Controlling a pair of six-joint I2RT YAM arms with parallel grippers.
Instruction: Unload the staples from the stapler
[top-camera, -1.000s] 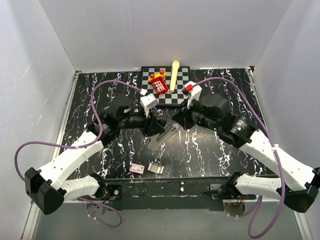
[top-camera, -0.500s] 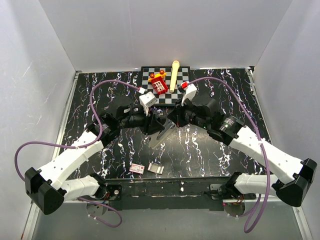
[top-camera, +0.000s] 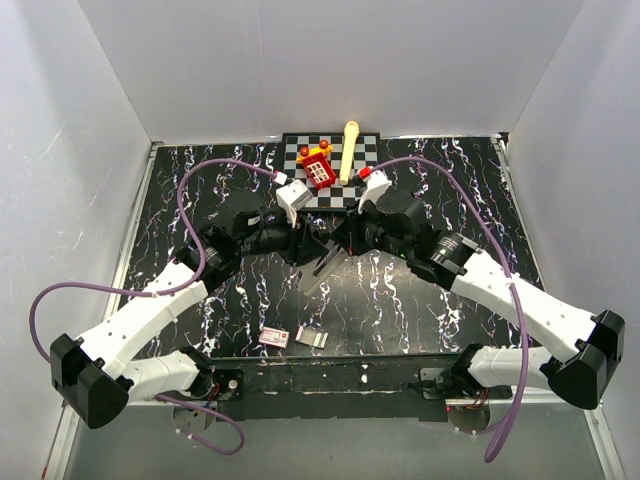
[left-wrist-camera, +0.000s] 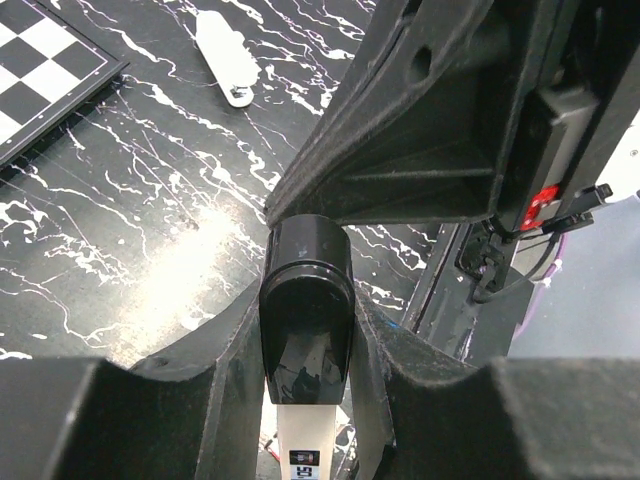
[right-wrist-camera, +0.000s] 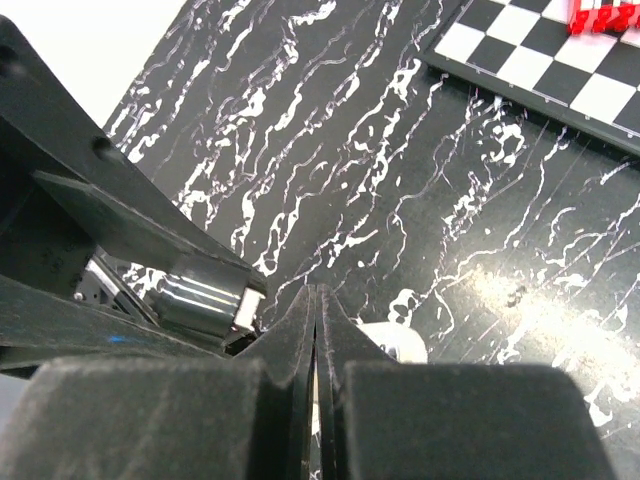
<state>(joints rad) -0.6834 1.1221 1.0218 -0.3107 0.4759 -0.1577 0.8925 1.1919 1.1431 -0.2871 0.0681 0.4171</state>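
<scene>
My left gripper (top-camera: 316, 256) is shut on the stapler (top-camera: 322, 266) and holds it tilted above the table's middle. In the left wrist view the stapler's glossy black end (left-wrist-camera: 305, 300) sits between my fingers (left-wrist-camera: 225, 370). My right gripper (top-camera: 337, 243) is shut, its tips right beside the stapler's upper end. In the right wrist view its fingers (right-wrist-camera: 340, 340) are pressed together, next to the stapler's glossy black end (right-wrist-camera: 205, 295). A thin pale sliver shows in the slit between them; I cannot tell what it is. A small silvery strip of staples (top-camera: 313, 338) lies near the front edge.
A small red-and-white box (top-camera: 274, 338) lies left of the strip. A checkered board (top-camera: 365, 150) at the back carries a red toy (top-camera: 318, 170) and a cream stick (top-camera: 349, 150). A white flat oblong piece (left-wrist-camera: 225, 60) lies on the marbled table.
My right arm has swung left and brought its shut gripper up to the stapler. My left gripper has kept hold of the stapler, which now looks drawn in a little.
</scene>
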